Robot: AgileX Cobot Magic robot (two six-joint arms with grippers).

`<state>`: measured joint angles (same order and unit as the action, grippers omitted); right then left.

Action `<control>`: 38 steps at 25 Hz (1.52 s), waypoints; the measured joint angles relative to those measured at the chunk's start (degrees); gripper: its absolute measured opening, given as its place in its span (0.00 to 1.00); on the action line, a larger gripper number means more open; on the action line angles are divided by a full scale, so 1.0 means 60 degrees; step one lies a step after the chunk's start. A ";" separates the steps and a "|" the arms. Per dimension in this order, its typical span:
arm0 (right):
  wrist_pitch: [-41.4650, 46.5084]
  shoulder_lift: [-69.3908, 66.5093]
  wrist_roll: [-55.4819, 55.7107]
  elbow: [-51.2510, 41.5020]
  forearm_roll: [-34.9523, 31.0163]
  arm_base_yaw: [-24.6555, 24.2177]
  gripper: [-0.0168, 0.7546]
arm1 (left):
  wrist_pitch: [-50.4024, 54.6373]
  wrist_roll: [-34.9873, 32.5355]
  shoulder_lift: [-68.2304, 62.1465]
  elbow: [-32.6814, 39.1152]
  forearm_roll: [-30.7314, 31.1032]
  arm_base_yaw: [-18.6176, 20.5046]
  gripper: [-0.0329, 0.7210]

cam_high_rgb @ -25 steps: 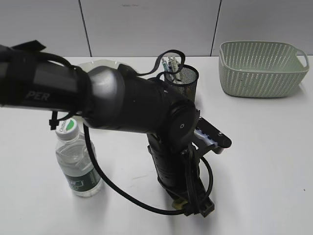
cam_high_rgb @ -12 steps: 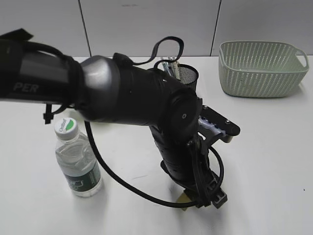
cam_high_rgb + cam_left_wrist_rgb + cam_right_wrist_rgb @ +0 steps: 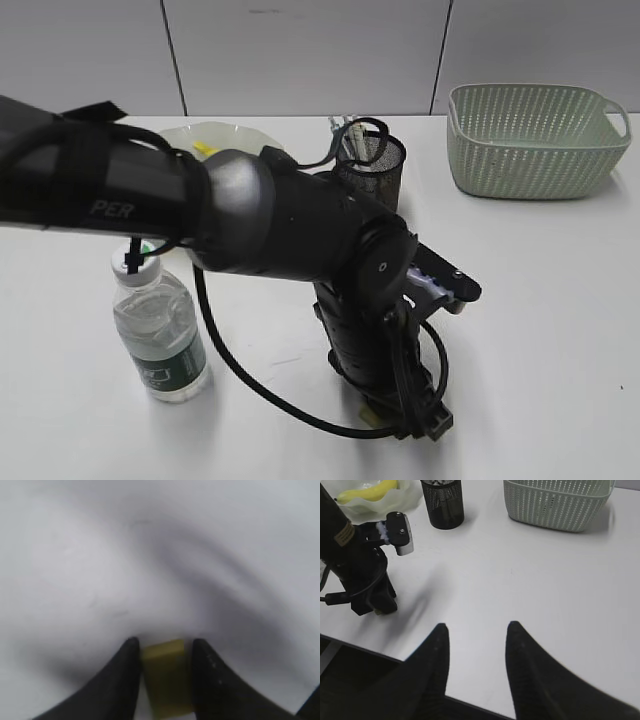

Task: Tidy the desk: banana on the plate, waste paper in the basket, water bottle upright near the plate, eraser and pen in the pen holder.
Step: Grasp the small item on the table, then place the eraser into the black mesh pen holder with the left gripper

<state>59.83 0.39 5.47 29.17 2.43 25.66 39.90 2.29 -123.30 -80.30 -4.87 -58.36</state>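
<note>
While half a second ago my left arm stood higher over the desk (image 3: pixel 560 300), my left gripper (image 3: pixel 162 652) now sits lower, fingers clamped on the eraser (image 3: pixel 164 677) — a yellowish block at the front edge, well short of the pen holder (image 3: pixel 372 165). So the grasp looks made; carrying it to the holder comes next — my right gripper (image 3: pixel 476 630) hangs open, empty
</note>
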 joint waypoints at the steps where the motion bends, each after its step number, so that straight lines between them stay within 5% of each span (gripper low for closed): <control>1: 0.0000 0.0000 0.0000 0.0000 0.0000 0.0000 0.42 | 0.0000 0.0020 0.0000 0.0000 0.0126 0.0000 0.39; 2: 0.0000 0.0000 0.0000 0.0000 0.0000 0.0000 0.42 | 0.0000 0.0031 0.0015 0.0000 0.0222 0.0000 0.30; 7: 0.0000 0.0000 0.0000 0.0000 0.0000 0.0000 0.42 | -0.0519 0.0322 0.0813 -0.0328 0.1451 0.0293 0.29; 16: 0.0000 0.0000 0.0000 0.0000 0.0000 0.0000 0.42 | -0.2252 0.0566 0.0863 -0.3545 0.2331 0.2818 0.29; 23: 0.0000 0.0000 0.0000 0.0000 0.0000 0.0000 0.42 | -0.2709 0.0566 -0.0277 -0.4038 0.2306 0.2876 0.31; 31: 0.0000 0.0000 0.0000 0.0000 0.0000 0.0000 0.42 | -0.2967 0.0566 -0.0376 -0.4038 0.2298 0.2876 0.69; 34: 0.0000 0.0000 0.0000 0.0000 0.0008 0.0000 0.42 | -0.2374 0.0566 -0.0034 -0.4038 0.2287 0.2876 0.66; 38: 0.0000 0.0000 0.0000 0.0000 0.0008 0.0000 0.42 | -0.2042 0.0566 0.1296 -0.3423 0.2287 0.2903 0.47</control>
<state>59.83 0.39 5.47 29.17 2.48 25.66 27.65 5.69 -115.52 -100.84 8.86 -40.94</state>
